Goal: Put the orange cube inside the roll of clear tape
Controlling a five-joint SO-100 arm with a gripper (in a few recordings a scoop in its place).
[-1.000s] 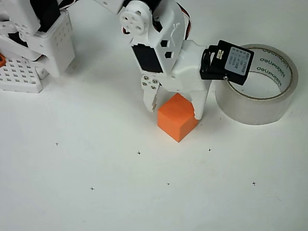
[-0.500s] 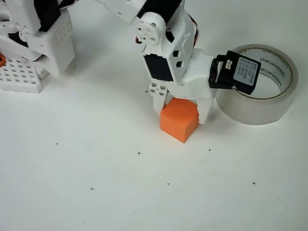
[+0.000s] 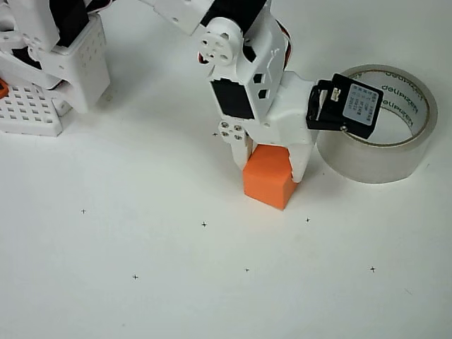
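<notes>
The orange cube sits on the white table just below the white arm in the overhead view. My gripper is shut on the orange cube, one finger against its left side and the other against its right. The roll of clear tape lies flat to the right of the cube, its white core with dark lettering facing up. A black wrist camera module overlaps the roll's left rim and hides part of the hole.
The arm's white base and a perforated white block stand at the upper left. Small black cross marks dot the bare white table in front of the cube.
The fingers have closed from a wide stance onto the cube. The cube has turned slightly and shifted a little to the right between them.
</notes>
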